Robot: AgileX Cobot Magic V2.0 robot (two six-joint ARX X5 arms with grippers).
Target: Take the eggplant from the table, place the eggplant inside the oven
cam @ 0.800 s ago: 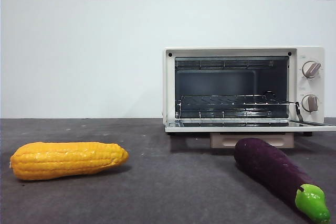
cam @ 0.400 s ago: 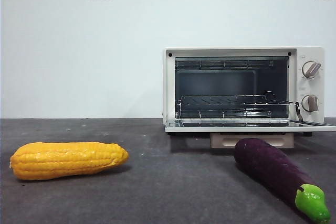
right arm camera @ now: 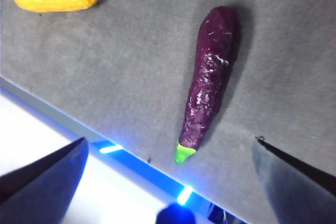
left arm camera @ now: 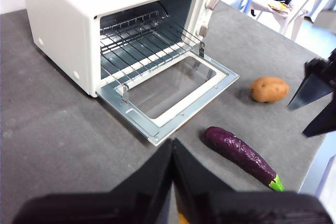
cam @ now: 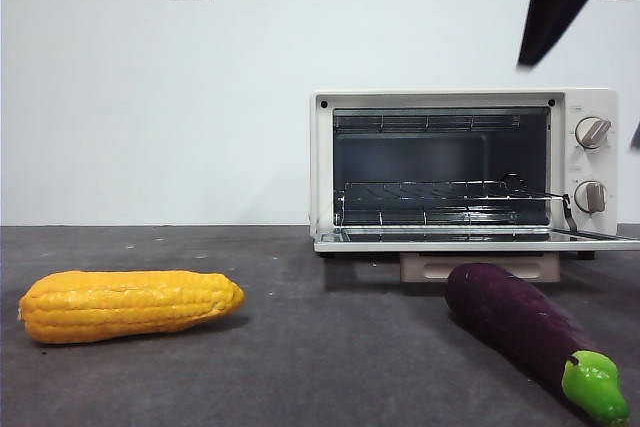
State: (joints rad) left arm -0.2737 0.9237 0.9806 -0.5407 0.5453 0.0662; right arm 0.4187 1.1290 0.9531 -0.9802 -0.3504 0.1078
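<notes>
Nearest the lens, at the lower right of the front view, the eggplant lies flat on the table, its green stem cap pointing toward the lower right corner and its purple body angling back toward the oven. Nothing touches it, so the pick-up has not begun. At the lower left of the same frame the corn lies well apart from it and has no part in the job.

Behind the eggplant, right of centre, the oven stands with its glass door dropped flat and the wire rack bare, so the way in is already clear and nothing needs opening.

High in the upper right corner of the front view a dark arm tip hangs above the oven. Judged by the wrist views, this is the right gripper: its own camera looks down on the eggplant, framed between jaws spread wide and empty. The left gripper waits with its jaws pressed together on nothing, the oven in the upper left of its frame and a potato at the right.

All the real work remains: descend, grasp the eggplant, carry it over the door and set it on the rack.
</notes>
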